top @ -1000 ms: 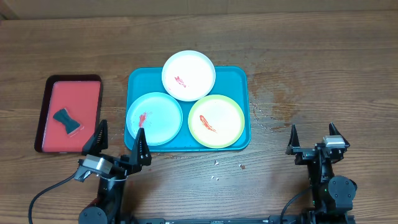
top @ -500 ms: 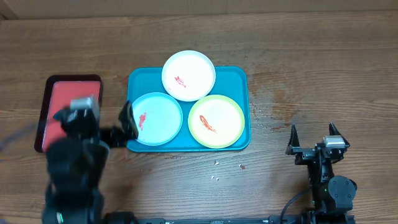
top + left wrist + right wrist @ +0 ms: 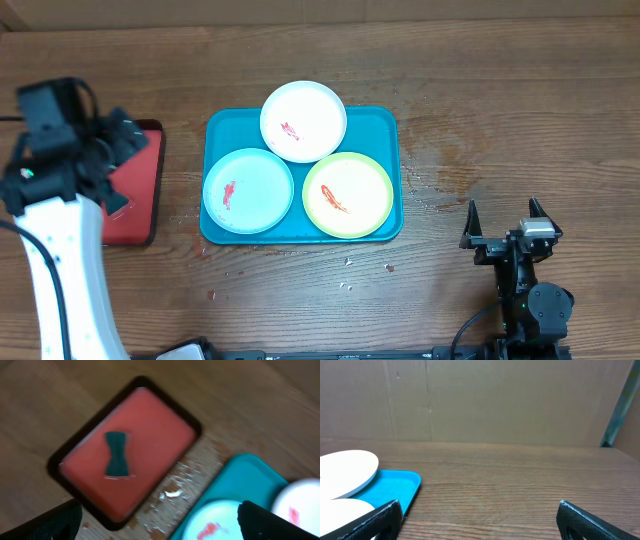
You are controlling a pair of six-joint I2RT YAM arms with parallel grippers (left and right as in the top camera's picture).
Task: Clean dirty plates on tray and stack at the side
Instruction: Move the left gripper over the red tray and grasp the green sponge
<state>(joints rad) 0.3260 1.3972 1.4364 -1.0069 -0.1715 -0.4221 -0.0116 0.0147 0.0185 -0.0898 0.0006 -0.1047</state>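
The teal tray [image 3: 385, 130] lies mid-table with three plates on it, each smeared with red sauce: white [image 3: 303, 121] at the back, light blue [image 3: 248, 190] front left, yellow-green [image 3: 347, 194] front right. My left gripper [image 3: 115, 160] hovers open and empty over the red tray, left of the teal tray. In the left wrist view its gripper [image 3: 159, 510] looks down on the teal tray's corner [image 3: 245, 480] and the light blue plate [image 3: 215, 520]. Open and empty too, my right gripper [image 3: 502, 225] rests near the front right edge, right of the teal tray [image 3: 395, 485].
A red tray with a dark rim [image 3: 150, 430] lies left of the teal tray and holds a dark teal bow-shaped sponge [image 3: 117, 454]. White crumbs and stains [image 3: 350, 265] dot the wood around the teal tray. A cardboard wall [image 3: 480, 400] stands behind the table.
My left arm has swung left and back, ending above the red tray. The right arm and the plates have not moved.
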